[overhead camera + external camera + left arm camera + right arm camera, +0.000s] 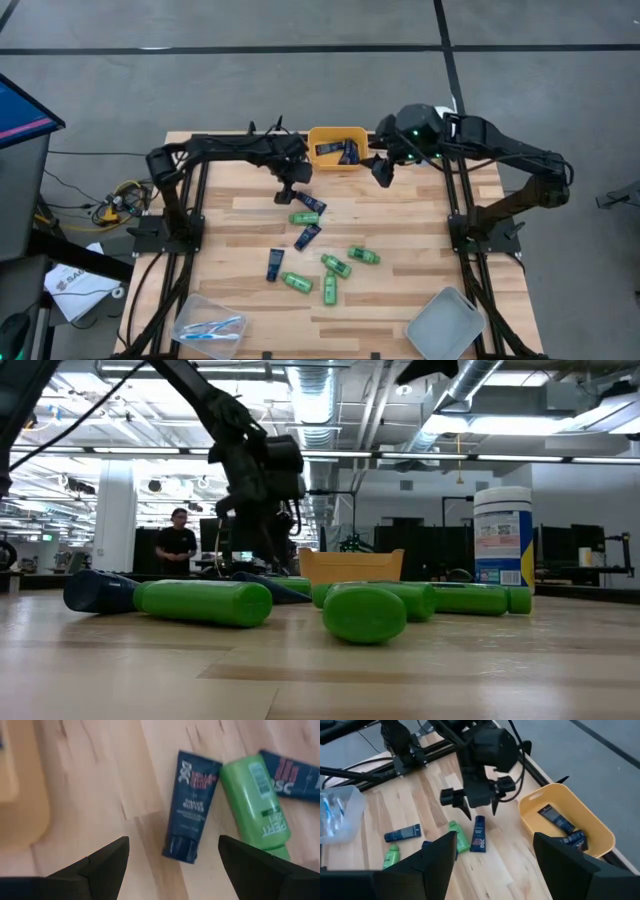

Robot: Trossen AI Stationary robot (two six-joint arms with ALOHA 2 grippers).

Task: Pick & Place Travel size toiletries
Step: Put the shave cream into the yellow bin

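Note:
Several green bottles (335, 265) and navy flat tubes (275, 264) lie flat on the wooden table (400, 215). My left gripper (291, 193) is open and hangs low, just above a navy tube (190, 805) that lies beside a green bottle (257, 805). In the left wrist view the tube's cap end shows between the fingertips, untouched. My right gripper (383, 170) is open and empty, raised beside the yellow bin (337, 147), which holds navy tubes (559, 821). Toothbrushes (215, 326) lie in a clear tub at the near left.
A clear tub (208, 328) stands at the near left corner and a grey tray (447, 325) at the near right. A white canister with a blue label (502, 540) stands at the far right. Bare wood lies at the table's left side (230, 230).

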